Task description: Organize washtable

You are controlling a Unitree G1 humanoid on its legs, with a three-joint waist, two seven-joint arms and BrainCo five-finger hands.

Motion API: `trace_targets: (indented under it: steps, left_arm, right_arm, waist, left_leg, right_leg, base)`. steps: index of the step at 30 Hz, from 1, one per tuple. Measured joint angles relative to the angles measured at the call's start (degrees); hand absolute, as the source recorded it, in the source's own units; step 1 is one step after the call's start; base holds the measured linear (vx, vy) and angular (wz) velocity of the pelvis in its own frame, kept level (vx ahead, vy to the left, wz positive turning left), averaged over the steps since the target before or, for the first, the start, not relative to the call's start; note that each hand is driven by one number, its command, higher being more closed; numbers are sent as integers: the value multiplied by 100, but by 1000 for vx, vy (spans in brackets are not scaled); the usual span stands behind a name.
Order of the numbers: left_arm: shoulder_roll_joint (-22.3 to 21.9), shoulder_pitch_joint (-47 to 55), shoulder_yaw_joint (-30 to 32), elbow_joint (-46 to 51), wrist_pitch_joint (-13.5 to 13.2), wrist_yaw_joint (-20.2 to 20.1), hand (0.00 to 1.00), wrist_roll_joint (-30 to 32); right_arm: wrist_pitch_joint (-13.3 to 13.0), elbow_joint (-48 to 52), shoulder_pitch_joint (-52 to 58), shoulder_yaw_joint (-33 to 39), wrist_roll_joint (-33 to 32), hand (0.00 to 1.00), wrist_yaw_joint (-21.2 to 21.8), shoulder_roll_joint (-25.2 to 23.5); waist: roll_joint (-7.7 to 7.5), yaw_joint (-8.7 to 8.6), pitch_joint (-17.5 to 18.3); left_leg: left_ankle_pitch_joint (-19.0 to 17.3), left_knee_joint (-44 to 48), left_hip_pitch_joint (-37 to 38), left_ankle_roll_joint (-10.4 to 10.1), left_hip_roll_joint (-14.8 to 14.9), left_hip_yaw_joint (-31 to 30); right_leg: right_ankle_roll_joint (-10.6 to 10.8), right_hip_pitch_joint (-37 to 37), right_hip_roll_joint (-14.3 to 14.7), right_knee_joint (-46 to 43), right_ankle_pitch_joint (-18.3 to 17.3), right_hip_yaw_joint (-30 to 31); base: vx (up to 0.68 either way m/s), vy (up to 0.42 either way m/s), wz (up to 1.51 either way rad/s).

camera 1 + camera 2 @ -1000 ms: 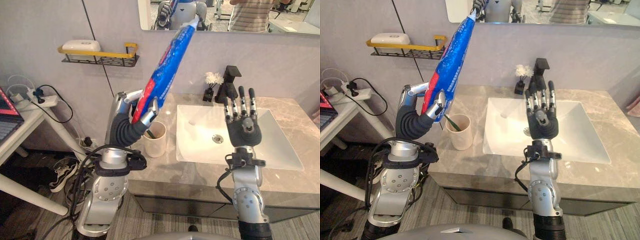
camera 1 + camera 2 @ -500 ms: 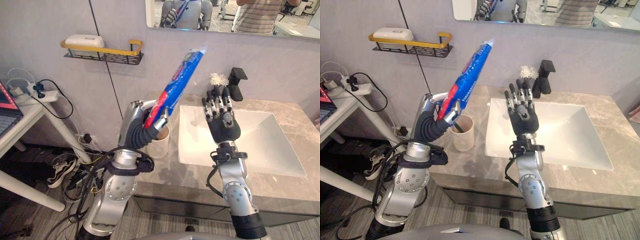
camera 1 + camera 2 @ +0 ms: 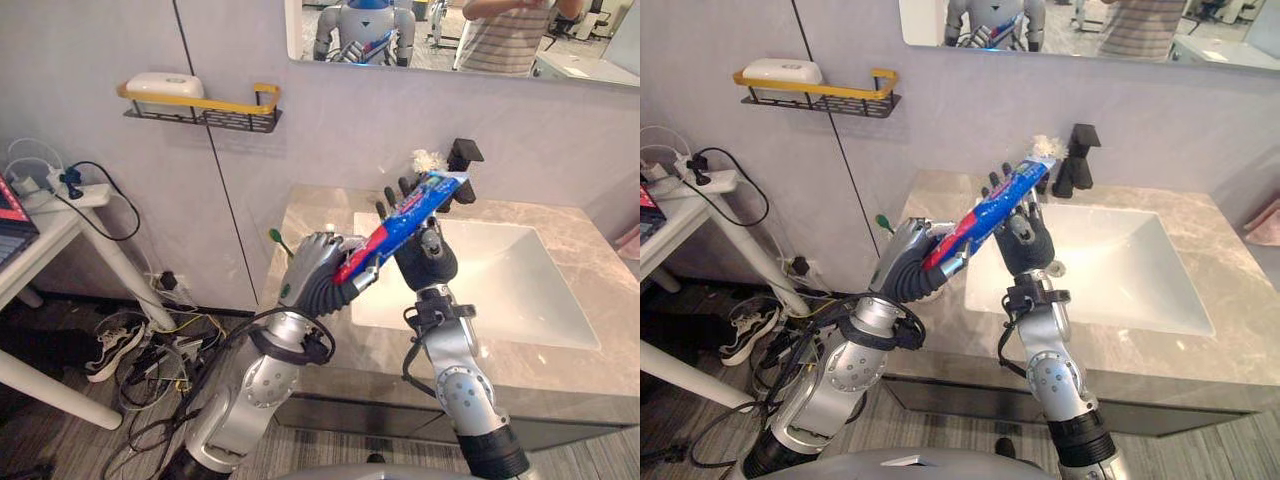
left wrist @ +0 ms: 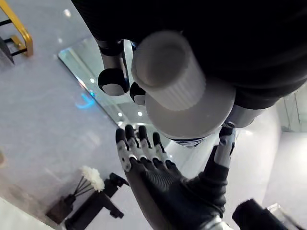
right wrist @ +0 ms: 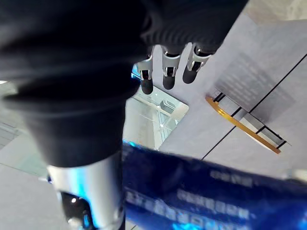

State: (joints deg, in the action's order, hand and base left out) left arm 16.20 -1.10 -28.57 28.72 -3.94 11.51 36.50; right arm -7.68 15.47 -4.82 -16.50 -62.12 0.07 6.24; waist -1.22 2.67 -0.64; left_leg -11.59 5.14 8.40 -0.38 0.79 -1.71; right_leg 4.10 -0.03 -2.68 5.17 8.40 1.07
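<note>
Left hand (image 3: pixel 322 283) holds the toothpaste tube (image 3: pixel 405 222) in the air over the front edge of the tabletop (image 3: pixel 600 350), left of the sink (image 3: pixel 520 290). Its fingers (image 3: pixel 358 287) are curled round the cap end, and the white cap (image 4: pixel 169 64) sits right by the wrist camera. The tube slants up and away, flat end pointing toward the faucet (image 3: pixel 462 160).

Right hand (image 3: pixel 428 262) is raised just behind the tube's middle, palm toward it, with fingers (image 4: pixel 140 148) straight and slightly spread, gripping nothing. Cannot tell if the palm touches the tube.

This looks like a hand-over setup. The left hand grips low so the long body stays free, and the right hand is open behind it, ready to close. Passing it right probably gives better reach to wherever it goes. The drop spot is not clear from here.

A green-tipped toothbrush (image 3: pixel 276 240) sticks up behind the left arm, its holder hidden. Wall shelf (image 3: pixel 200 112) is well off to the left.

The task is early, since the tube is not yet put down anywhere. Risk: the tube is soft and slick, so it may bend or slip if the left hand lets go before the right closes.
</note>
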Motion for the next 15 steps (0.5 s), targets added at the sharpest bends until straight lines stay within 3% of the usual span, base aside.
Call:
trace_targets:
  steps: [12, 13, 15]
  left_arm:
    - [-2, -371, -288, -613, 26, -14, 100, 117]
    - [-2, -371, -293, -613, 31, -15, 100, 130]
    - [-2, -374, -309, -614, 31, -16, 100, 186]
  right_arm:
    - [81, -200, -69, -397, -208, 0, 13, 193]
    - [81, -199, -69, -415, -208, 100, 23, 220]
    - [80, -199, -69, -417, -210, 100, 49, 224]
  waist:
    - [3, -39, 4]
    - [5, -40, 5]
    - [12, -44, 10]
  left_leg:
    - [-1, 39, -8, -1, 0, 35]
    - [-1, 40, -8, -1, 0, 48]
    - [-1, 40, -10, -1, 0, 60]
  right_leg:
    - [-1, -13, 4, 0, 3, 26]
    - [-2, -17, 5, 0, 4, 38]
    - [-2, -23, 7, 0, 8, 49]
  base:
    - [0, 0, 0]
    - [0, 2, -4]
    - [0, 1, -2]
